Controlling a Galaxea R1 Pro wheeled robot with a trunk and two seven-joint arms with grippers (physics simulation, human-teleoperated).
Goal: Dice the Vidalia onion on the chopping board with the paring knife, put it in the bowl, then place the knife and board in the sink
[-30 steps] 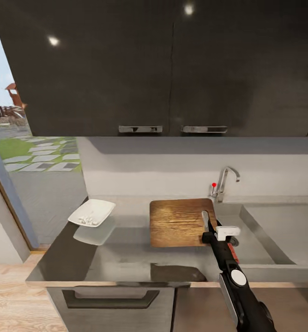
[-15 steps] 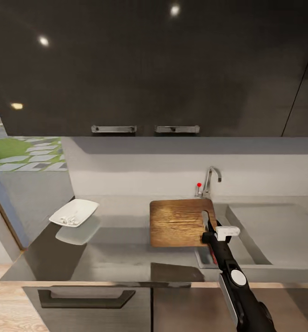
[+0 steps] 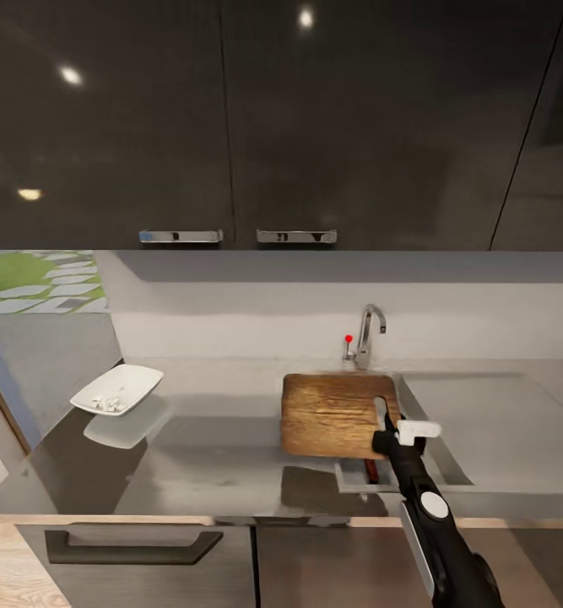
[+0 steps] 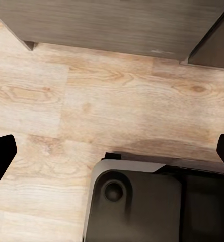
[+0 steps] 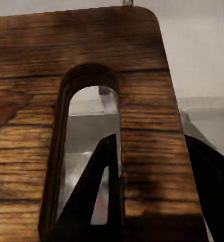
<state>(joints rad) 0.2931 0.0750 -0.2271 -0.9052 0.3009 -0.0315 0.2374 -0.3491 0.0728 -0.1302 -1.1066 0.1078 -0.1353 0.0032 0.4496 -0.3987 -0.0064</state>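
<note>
The right tool [image 3: 388,429] grips the chopping board [image 3: 336,415] at its handle end: in the right wrist view one dark finger [image 5: 94,194] shows through the oblong slot [image 5: 86,151] and the other lies outside the board's short edge, so the strip of wood between slot and edge is pinched between them. The board is carried roughly level, its long axis running left to right along the worktop [image 3: 205,460], with the slotted end toward the sink [image 3: 484,422]. That end already overhangs the sink's near-left corner, while the rest of the board hangs over the worktop. The sink basin lies to the right of the board, so the coming move, as I judge it, is a sideways carry to the right and then a lowering, far enough that the board's far left end passes the sink rim. A reddish thing shows just below the tool inside the sink corner; it may be the paring knife, but it is too small to be sure. The bowl [image 3: 116,389] sits well apart at the worktop's left end with pale pieces [image 3: 105,402] in it. The left tool [image 4: 112,151] hangs low over the wooden floor [image 4: 91,101], its fingertips spread wide with nothing between them; the right arm is the one at work.
</note>
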